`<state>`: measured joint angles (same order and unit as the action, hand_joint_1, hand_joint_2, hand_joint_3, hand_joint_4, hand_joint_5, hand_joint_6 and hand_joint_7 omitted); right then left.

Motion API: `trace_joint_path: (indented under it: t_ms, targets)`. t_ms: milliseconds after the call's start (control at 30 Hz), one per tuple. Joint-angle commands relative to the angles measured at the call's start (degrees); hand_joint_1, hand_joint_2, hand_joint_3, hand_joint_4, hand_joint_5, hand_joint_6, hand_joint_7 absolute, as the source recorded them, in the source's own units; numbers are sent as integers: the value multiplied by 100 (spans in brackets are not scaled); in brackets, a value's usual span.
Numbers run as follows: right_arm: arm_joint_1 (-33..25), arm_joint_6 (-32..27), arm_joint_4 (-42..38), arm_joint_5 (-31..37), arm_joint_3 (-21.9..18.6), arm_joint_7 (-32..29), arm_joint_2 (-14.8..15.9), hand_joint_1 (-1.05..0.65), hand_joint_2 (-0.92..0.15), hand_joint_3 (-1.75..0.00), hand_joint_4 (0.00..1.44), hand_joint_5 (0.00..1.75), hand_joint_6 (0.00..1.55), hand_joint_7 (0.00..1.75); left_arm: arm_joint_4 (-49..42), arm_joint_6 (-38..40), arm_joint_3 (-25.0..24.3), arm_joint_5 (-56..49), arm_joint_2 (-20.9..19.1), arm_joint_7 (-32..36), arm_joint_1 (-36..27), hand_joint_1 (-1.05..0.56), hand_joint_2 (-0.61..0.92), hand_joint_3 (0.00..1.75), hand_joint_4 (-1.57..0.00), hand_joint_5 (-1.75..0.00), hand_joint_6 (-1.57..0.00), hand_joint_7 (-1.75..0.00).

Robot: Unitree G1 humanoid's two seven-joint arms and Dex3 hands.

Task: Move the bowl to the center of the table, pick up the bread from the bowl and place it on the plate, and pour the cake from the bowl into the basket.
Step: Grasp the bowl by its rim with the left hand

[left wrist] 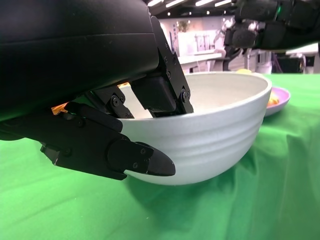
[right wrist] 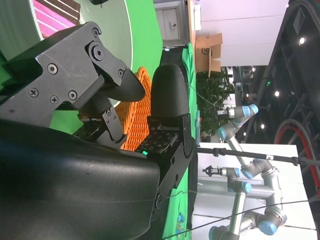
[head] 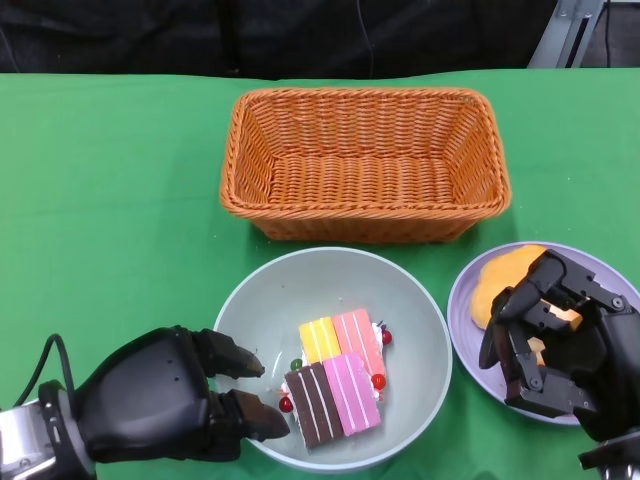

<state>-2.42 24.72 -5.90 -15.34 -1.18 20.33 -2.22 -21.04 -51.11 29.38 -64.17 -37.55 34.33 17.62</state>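
The pale grey-green bowl (head: 300, 290) sits at the table's near middle and holds a striped cake (head: 335, 385) in yellow, pink and brown blocks with small red berries. My left hand (head: 170, 395) is open around its near-left rim; the left wrist view shows fingers (left wrist: 160, 95) inside the bowl (left wrist: 215, 135) and the thumb under its outer wall. The orange bread (head: 505, 275) lies on the lilac plate (head: 462, 320) to the bowl's right. My right hand (head: 560, 335) hovers over the bread's near side, fingers nearly closed, holding nothing. The woven basket (head: 365, 95) stands empty behind the bowl.
Green cloth covers the table (head: 110, 200). The basket's front wall is a short way behind the bowl's far rim. The plate's edge nearly touches the bowl's right side. The right wrist view shows the basket (right wrist: 137, 115) and other robot arms beyond the table.
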Motion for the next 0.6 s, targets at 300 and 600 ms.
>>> trace_joint_path:
  t_ms: [300, 600]
  targets:
    - [-107, -34, 187, -49, -3, -52, 2, -5, -50, -127, 77, 174, 68, 151, 645, 659, 12, 321, -20, -1210, -324, -45, 92, 13, -90, -8, -91, 0]
    - [-158, -38, 263, -42, 15, -83, -33, -6, -50, -126, 77, 174, 68, 151, 584, 1007, 155, 177, 202, -991, -425, -45, 92, 9, -90, -8, -88, 0]
